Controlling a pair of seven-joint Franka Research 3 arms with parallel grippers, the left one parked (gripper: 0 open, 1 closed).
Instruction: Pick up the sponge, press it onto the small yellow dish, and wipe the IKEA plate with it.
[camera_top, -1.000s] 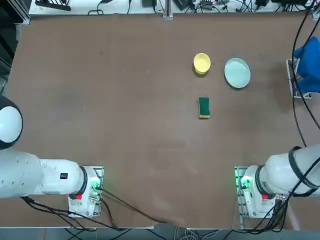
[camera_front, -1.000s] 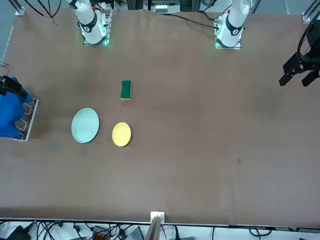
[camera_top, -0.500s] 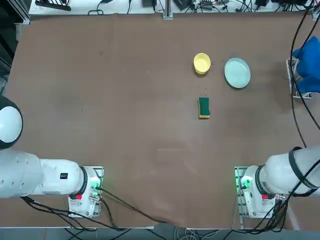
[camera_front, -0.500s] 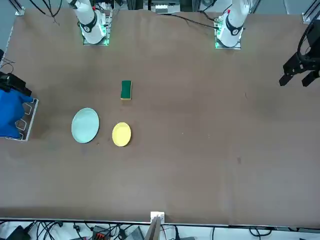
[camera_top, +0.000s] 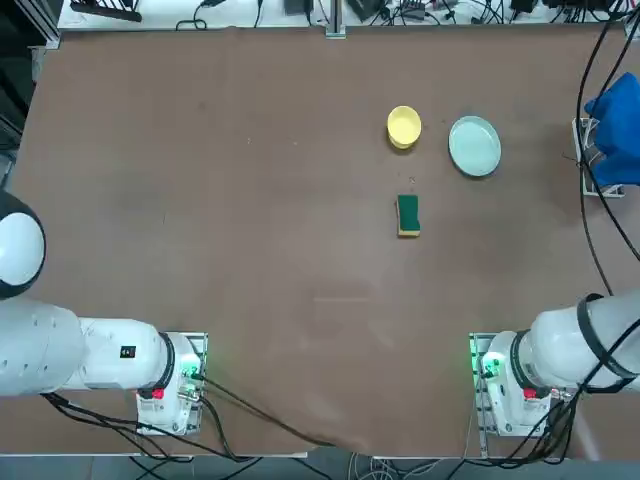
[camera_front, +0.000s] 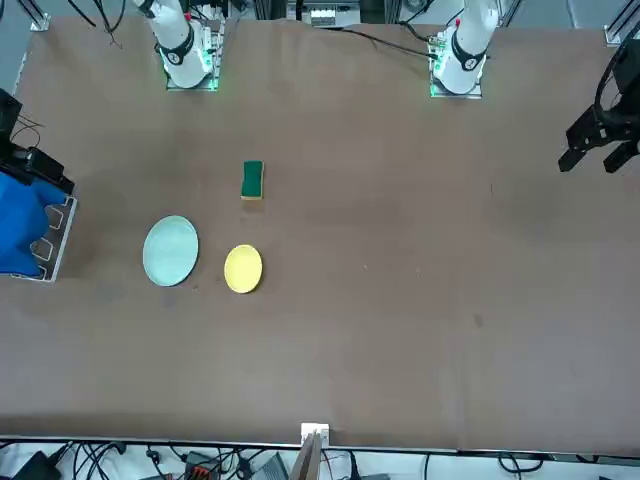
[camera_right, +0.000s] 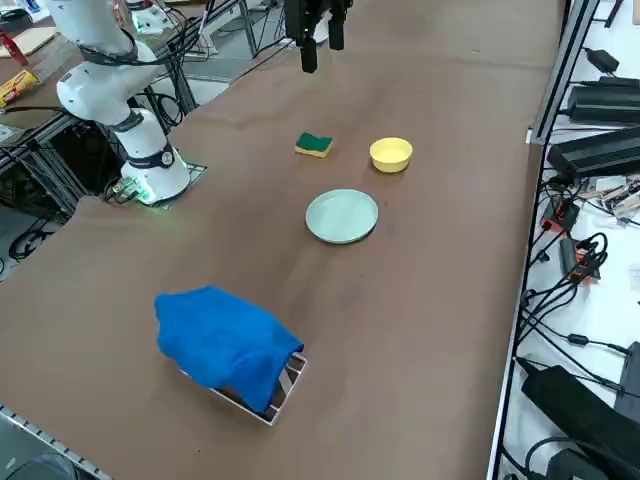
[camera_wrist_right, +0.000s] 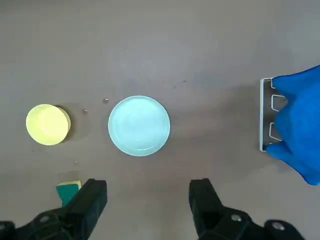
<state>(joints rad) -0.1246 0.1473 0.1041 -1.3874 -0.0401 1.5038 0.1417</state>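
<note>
The sponge (camera_top: 408, 215), dark green over yellow foam, lies flat on the brown table nearer the robot than both dishes. The small yellow dish (camera_top: 404, 127) stands just beyond it, and the pale mint IKEA plate (camera_top: 474, 146) sits right beside that dish, apart from it. My right gripper (camera_wrist_right: 150, 200) hangs high above the table, open with nothing between its fingers. Below it the wrist view shows the plate (camera_wrist_right: 139, 125), the dish (camera_wrist_right: 47, 124) and a corner of the sponge (camera_wrist_right: 68, 192). From the side, the gripper (camera_right: 321, 50) hovers well above the sponge (camera_right: 314, 145).
A blue cloth (camera_right: 225, 345) is draped over a small metal rack (camera_right: 285, 390) near the table's right edge, beyond the plate (camera_right: 342, 216). Cables hang along that edge (camera_top: 592, 200). The right arm's base (camera_top: 505, 385) stands at the near edge.
In the front view the right arm's dark end at the left edge has edged further into the picture. Sponge, dish and plate have not moved.
</note>
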